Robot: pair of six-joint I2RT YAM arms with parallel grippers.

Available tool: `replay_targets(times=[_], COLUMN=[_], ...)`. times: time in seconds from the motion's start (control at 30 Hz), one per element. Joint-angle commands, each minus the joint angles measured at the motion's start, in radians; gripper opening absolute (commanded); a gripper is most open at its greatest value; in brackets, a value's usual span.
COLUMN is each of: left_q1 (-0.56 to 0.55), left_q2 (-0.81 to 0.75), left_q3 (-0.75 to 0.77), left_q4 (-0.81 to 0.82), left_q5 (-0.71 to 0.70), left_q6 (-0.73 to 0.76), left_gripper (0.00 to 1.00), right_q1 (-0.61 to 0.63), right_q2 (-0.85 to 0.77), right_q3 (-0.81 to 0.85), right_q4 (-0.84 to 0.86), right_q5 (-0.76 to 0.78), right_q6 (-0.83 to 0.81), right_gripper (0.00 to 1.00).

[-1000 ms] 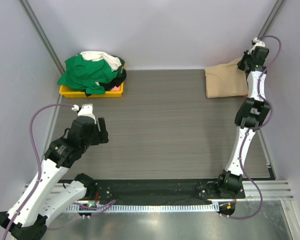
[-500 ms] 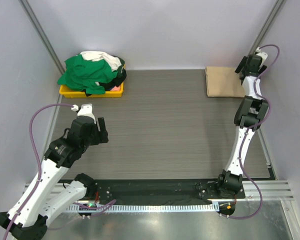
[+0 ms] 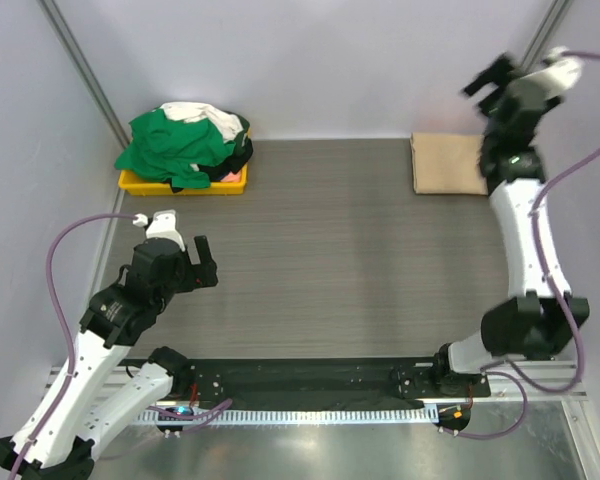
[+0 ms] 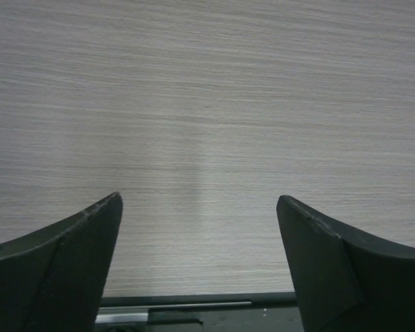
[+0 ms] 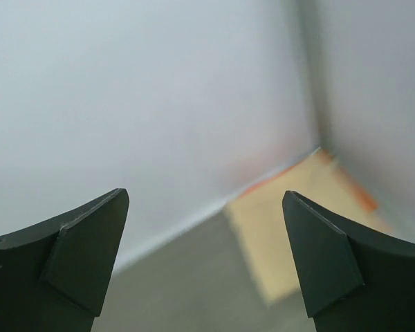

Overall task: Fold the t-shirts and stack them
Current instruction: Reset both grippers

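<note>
Now, tan shirt (image 3: 448, 165) folded; left claw (image 4: 199, 207), right claw (image 5: 206, 200) open, empty.
Green shirt (image 3: 170, 148) looks limp; pinch a shoulder.

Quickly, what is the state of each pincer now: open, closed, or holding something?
Left pincer: open, holding nothing, over the table.
Right pincer: open, holding nothing, raised in the air.

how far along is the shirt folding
One done: the tan shirt lies folded flat at the far right corner. Nothing is in hand: the left gripper and right gripper are both open and empty. To do: the green, white and black shirts heaped in the yellow tray.
</note>
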Motion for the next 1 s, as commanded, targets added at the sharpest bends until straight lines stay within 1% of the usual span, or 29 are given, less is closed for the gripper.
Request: replay_targets(times=[0.0,0.03,0.07,0.13,0.17,0.2,0.23,0.27,0.3,0.33,0.37,0.4,0.47,0.5,0.6,0.63,0.73,0.9,0.97], left_q1=[0.009,0.009,0.009,0.009,0.009,0.009,0.009,0.007,0.009,0.007,0.009,0.009,0.009,0.007,0.007,0.009,0.009,0.009,0.007], left_q2=[-0.023,-0.027,-0.032,-0.039,-0.043,-0.044,-0.052,-0.058,-0.066,-0.073,-0.082,-0.079,-0.072,-0.069,-0.055,-0.047,-0.023,-0.036,-0.052], left_q3=[-0.013,-0.016,-0.019,-0.025,-0.027,-0.03,-0.034,-0.043,-0.054,-0.08,-0.085,-0.083,-0.07,-0.062,-0.079,-0.074,-0.054,-0.054,-0.051], left_q4=[0.042,0.042,0.044,0.044,0.042,0.044,0.045,0.07,0.085,0.1,0.111,0.111,0.094,0.09,0.108,0.102,0.071,0.071,0.07], left_q5=[-0.039,-0.057,-0.067,-0.074,-0.077,-0.079,-0.081,-0.087,-0.093,-0.103,-0.116,-0.126,-0.136,-0.128,-0.137,-0.142,-0.15,-0.171,-0.17], left_q6=[-0.012,-0.012,-0.015,-0.022,-0.022,-0.023,-0.019,-0.012,-0.008,-0.006,-0.009,-0.009,-0.034,-0.043,-0.046,-0.051,-0.058,-0.063,-0.062], left_gripper=[1.0,1.0,1.0,1.0,1.0,1.0,1.0,1.0,1.0,1.0,1.0,1.0,1.0,1.0,1.0,1.0,1.0,1.0,1.0], right_q1=[0.311,0.461,0.524,0.652,0.759,0.796,0.824,0.883,0.902,0.925,0.948,1.014,1.089,1.159,1.23,1.263,1.313,1.329,1.329], right_q2=[-0.148,-0.239,-0.289,-0.366,-0.445,-0.479,-0.519,-0.574,-0.596,-0.611,-0.621,-0.636,-0.648,-0.653,-0.642,-0.625,-0.601,-0.582,-0.57], right_q3=[-0.347,-0.423,-0.562,-0.684,-0.794,-0.849,-0.956,-1.001,-1.04,-1.07,-1.118,-1.137,-1.195,-1.218,-1.287,-1.298,-1.296,-1.328,-1.345], right_q4=[-0.004,0.013,0.022,0.032,0.027,0.03,0.044,0.064,0.065,0.064,0.065,0.049,0.047,0.062,0.121,0.154,0.174,0.245,0.268], right_q5=[0.091,0.113,0.169,0.205,0.24,0.225,0.2,0.18,0.092,0.047,-0.005,-0.025,0.008,0.018,0.01,0.007,0.041,0.053,0.061], right_q6=[0.002,0.005,0.022,0.058,0.08,0.118,0.176,0.216,0.25,0.296,0.307,0.324,0.379,0.388,0.402,0.402,0.39,0.341,0.336], right_gripper=[1.0,1.0,1.0,0.99,0.99,0.99,0.98,0.98,0.96,0.95,0.91,0.87,0.87,0.88,0.9,0.9,0.91,0.95,0.95])
